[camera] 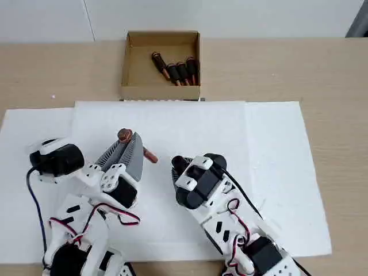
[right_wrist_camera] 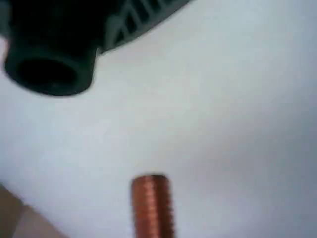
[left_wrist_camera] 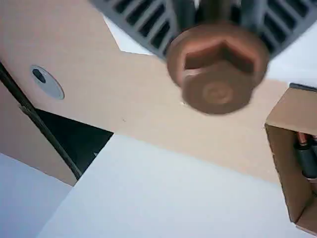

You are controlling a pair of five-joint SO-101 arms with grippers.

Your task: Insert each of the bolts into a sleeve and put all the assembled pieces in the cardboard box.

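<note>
My left gripper (camera: 129,144) is shut on a copper bolt (camera: 125,136) just below its hex head (left_wrist_camera: 218,69). The threaded end (camera: 151,156) sticks out toward the right arm. My right gripper (camera: 179,167) is shut on a black sleeve (right_wrist_camera: 49,64), whose open bore faces the bolt's threaded tip (right_wrist_camera: 152,206) across a short gap. Both are held low over the white paper (camera: 190,126). At the back stands the cardboard box (camera: 133,63), holding several bolts fitted in sleeves (camera: 175,70). In the left wrist view the box (left_wrist_camera: 292,114) shows with pieces (left_wrist_camera: 304,153) inside.
The white paper covers most of the near table; bare wooden tabletop (camera: 287,63) lies around the box and to the right. Loose red and black wires (camera: 118,211) run along both arm bodies near the front edge.
</note>
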